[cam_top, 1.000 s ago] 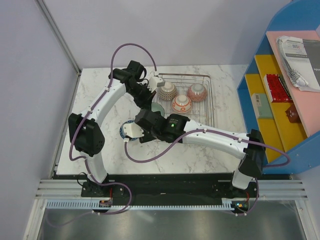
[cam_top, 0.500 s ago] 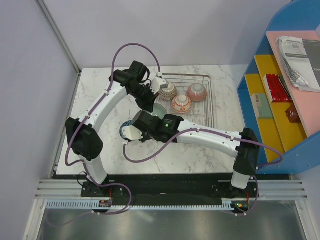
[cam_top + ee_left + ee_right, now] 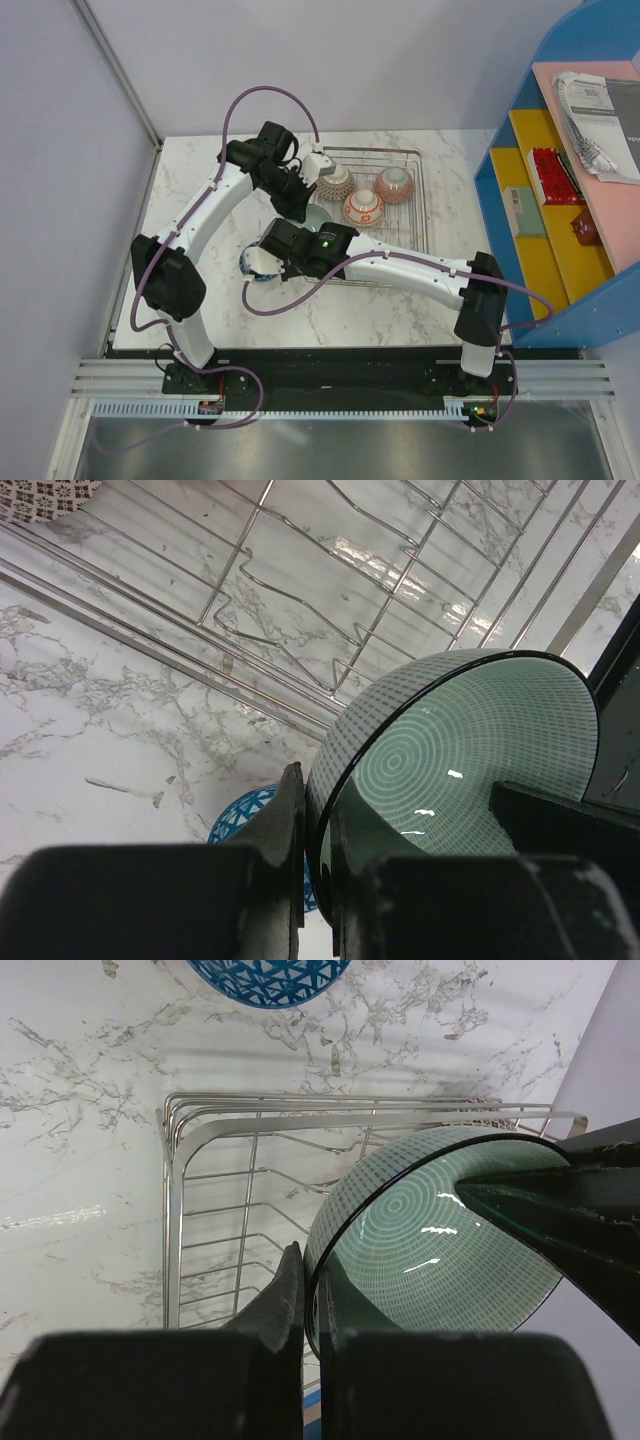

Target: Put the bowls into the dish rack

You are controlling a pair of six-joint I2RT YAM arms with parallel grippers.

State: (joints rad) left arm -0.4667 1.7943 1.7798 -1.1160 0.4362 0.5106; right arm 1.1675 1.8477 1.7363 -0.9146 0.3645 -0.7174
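A green bowl (image 3: 318, 215) with fine ring patterning hangs tilted over the near-left corner of the dish rack (image 3: 415, 200). Both grippers pinch its rim. In the left wrist view my left gripper (image 3: 318, 780) is shut on the bowl (image 3: 470, 750) edge. The right wrist view shows my right gripper (image 3: 312, 1260) shut on the same bowl (image 3: 440, 1250) from another side. Three patterned bowls lie upside down in the rack: grey-black (image 3: 336, 180), orange (image 3: 363, 207) and red (image 3: 395, 184). A blue bowl (image 3: 248, 262) sits on the table, mostly under the right wrist.
The wire rack's tines (image 3: 280, 590) lie just beyond the green bowl. A blue, yellow and pink shelf unit (image 3: 560, 170) stands off the table's right side. Both arms cross above the table's centre-left.
My right gripper has shut onto the green bowl's rim, and the right arm has shifted slightly left. The left gripper has kept its hold on the bowl.
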